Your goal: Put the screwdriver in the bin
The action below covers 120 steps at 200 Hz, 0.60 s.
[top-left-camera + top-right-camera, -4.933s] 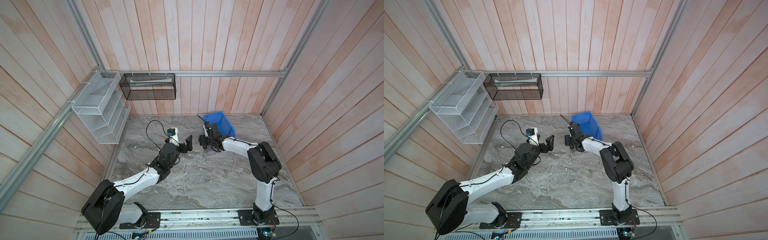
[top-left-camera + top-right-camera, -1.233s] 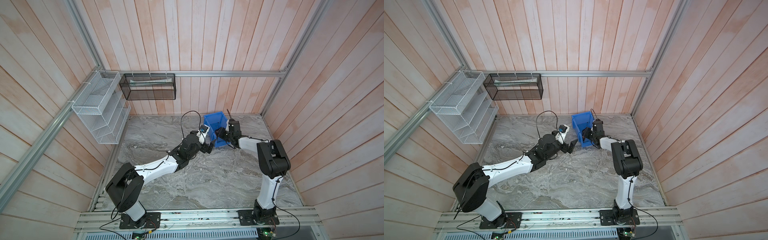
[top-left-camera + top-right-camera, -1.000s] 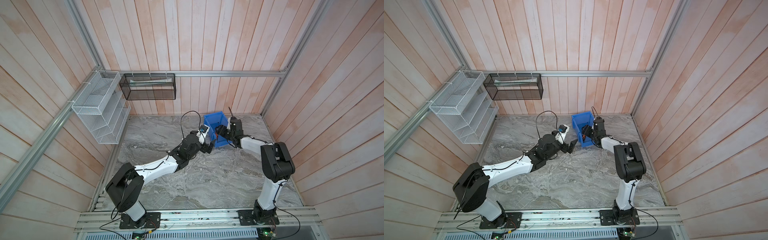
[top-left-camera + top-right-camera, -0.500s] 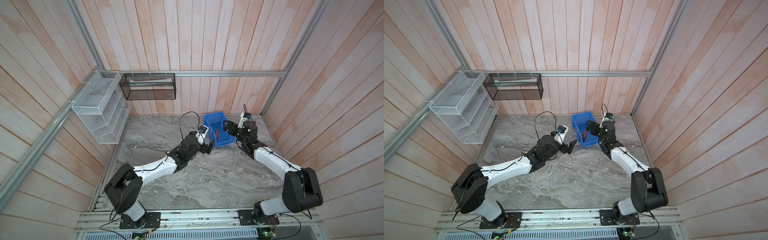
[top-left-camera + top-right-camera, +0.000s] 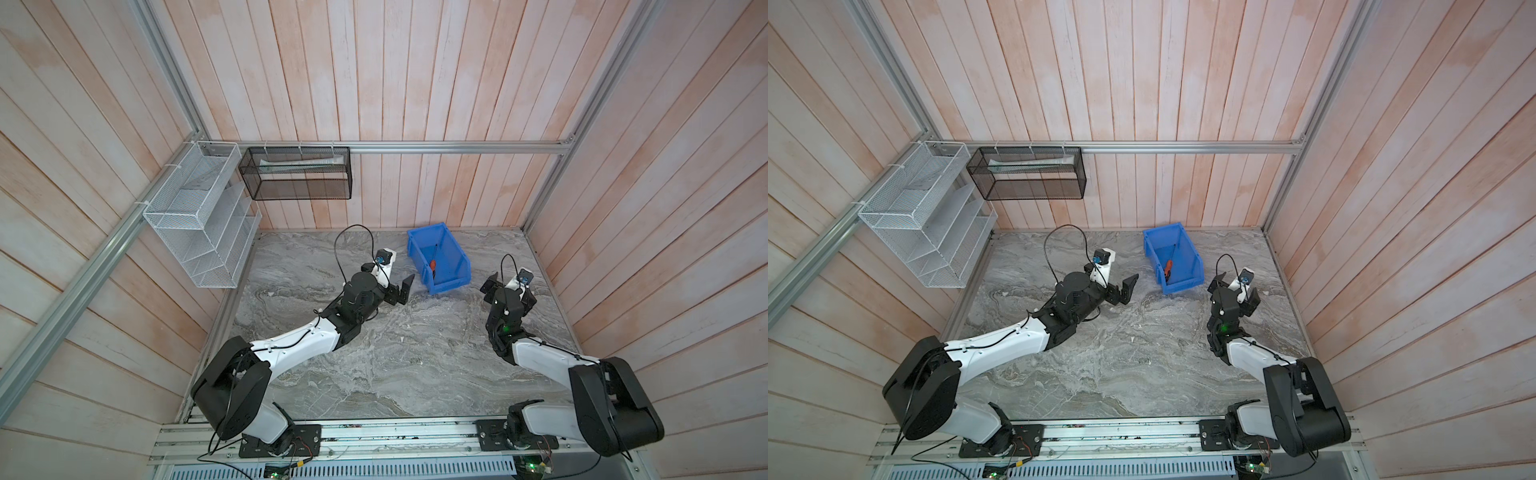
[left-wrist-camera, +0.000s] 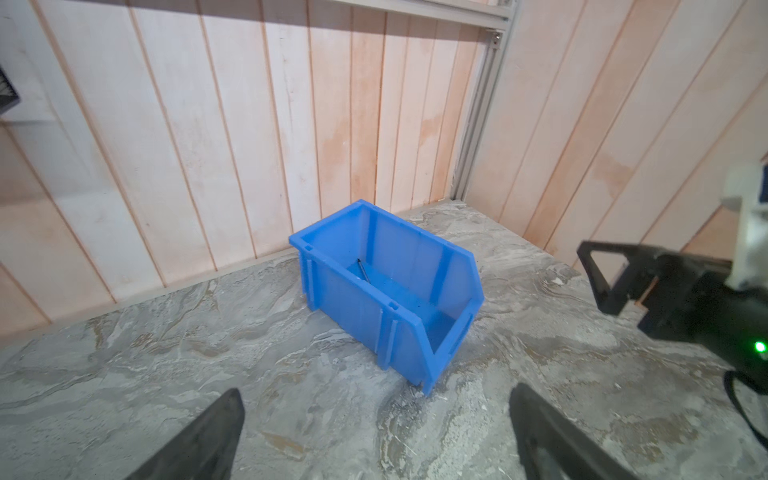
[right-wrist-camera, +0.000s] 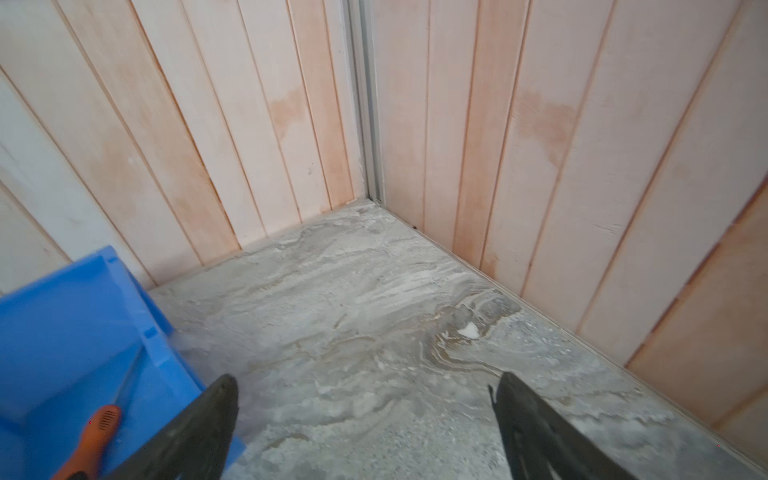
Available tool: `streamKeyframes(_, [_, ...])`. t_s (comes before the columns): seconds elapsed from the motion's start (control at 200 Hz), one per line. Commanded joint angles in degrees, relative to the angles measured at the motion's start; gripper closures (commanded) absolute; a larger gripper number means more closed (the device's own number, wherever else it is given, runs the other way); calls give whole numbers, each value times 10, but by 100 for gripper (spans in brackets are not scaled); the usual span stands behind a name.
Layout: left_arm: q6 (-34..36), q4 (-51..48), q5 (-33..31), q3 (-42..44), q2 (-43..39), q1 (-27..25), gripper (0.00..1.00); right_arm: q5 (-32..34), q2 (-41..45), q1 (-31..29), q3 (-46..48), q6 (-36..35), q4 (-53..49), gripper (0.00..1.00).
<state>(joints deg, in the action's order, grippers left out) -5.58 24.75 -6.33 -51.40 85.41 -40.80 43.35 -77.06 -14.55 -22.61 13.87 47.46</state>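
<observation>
The blue bin (image 5: pixel 456 258) (image 5: pixel 1190 259) stands on the marble floor near the back wall. The screwdriver (image 5: pixel 433 262) (image 5: pixel 1169 266) lies inside it, orange handle toward the low front lip, thin shaft pointing back. My left gripper (image 5: pixel 401 289) (image 6: pixel 376 397) is open and empty, just left of the bin's front corner. My right gripper (image 5: pixel 509 286) (image 7: pixel 365 381) is open and empty, over bare floor to the right of the bin. In the right wrist view the orange screwdriver (image 7: pixel 97 428) rests on the floor of the bin (image 7: pixel 62 316).
A white wire rack (image 5: pixel 199 232) hangs on the left wall and a black mesh basket (image 5: pixel 299 174) on the back wall. Wooden walls enclose the floor on three sides. An aluminium post (image 7: pixel 368 124) marks the back right corner.
My right gripper opened above the bin, and the screwdriver now lies inside. The right arm then drew back to the right and toward the front. The left gripper backed slightly away from the bin.
</observation>
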Motion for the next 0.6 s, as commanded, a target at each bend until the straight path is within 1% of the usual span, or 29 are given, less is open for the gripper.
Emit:
streamKeyframes(0.0, [-1,-50,-65,-3,-43,14,0,56,-12,-8,23,-79,112,2])
streamKeyframes(0.035, [1,-53,-112,8,-62,19,0,44,-12,-11,37,-103,149,2])
streamKeyframes(0.07, [1,-51,-143,26,-83,32,0,40,-13,-17,47,-121,182,2])
streamKeyframes(0.13, [-3,-46,-161,59,-122,64,0,27,-24,-22,60,-163,234,2])
streamKeyframes(0.2, [-14,-29,-187,102,-161,106,0,57,-49,-35,57,-204,266,2])
streamKeyframes(0.225, [-19,-25,-214,116,-172,119,0,76,-59,-39,53,-215,272,2])
streamKeyframes(0.27, [-37,-23,-282,139,-187,142,0,106,-75,-50,48,-233,285,2])
streamKeyframes(0.305, [-58,-32,-329,153,-196,162,0,110,-83,-57,51,-250,306,2])
streamKeyframes(0.33, [-72,-38,-348,164,-201,179,0,109,-88,-64,54,-264,320,2])
streamKeyframes(0.395, [-88,-39,-364,191,-212,224,0,112,-95,-75,65,-286,359,2])
streamKeyframes(0.455, [-87,-27,-369,213,-215,253,0,124,-99,-79,74,-294,385,2])
streamKeyframes(0.595, [-58,8,-414,249,-203,284,0,129,-99,-84,90,-303,421,2])
